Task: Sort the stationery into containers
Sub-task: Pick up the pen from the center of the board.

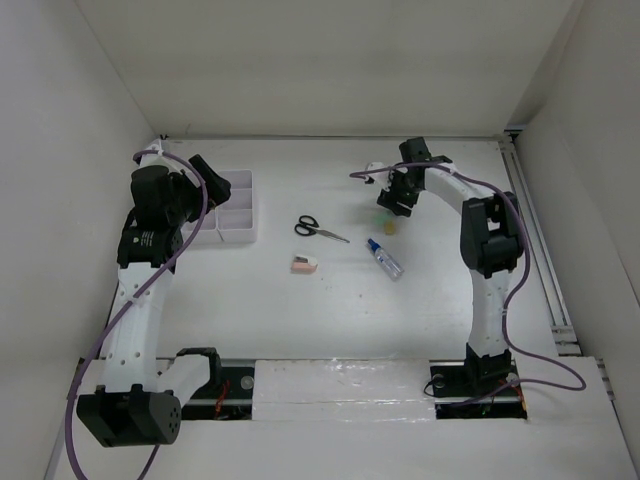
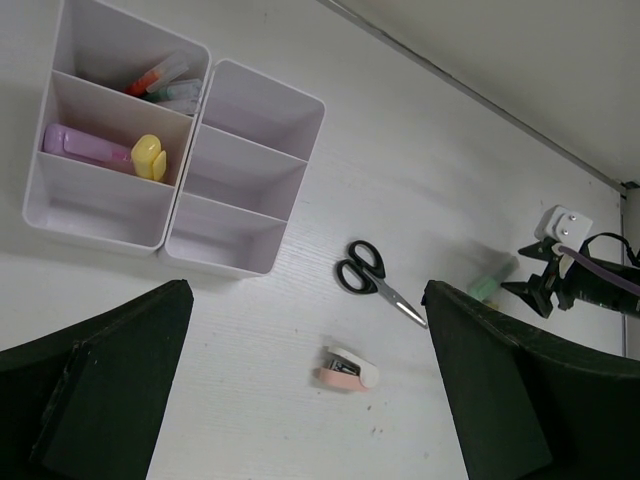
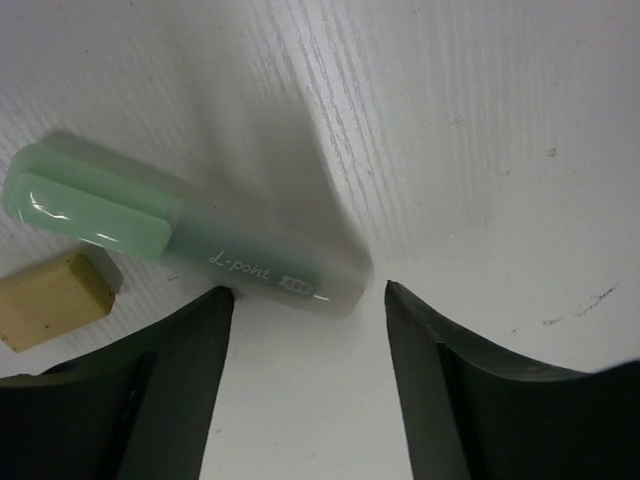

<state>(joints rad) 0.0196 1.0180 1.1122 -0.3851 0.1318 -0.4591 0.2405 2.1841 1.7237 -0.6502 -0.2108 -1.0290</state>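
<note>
The green highlighter lies flat on the table, right of centre and toward the far edge, with a small tan block just beside its cap end. It looks light and stiff, a smooth plastic barrel, so I'd expect it to skid or roll if pinched off-centre; the plain barrel behind the cap seems the best place to take it, square across its width. The right gripper hangs low over the barrel's end, its fingers parted to either side and, as far as I can see, not touching it. Nearer the middle lie the scissors, the pink-white stapler and the blue-capped tube. The organiser tray sits by the far left corner, holding a purple highlighter, a yellow one and some pens. The left gripper hovers near it, spread wide and empty.
</note>
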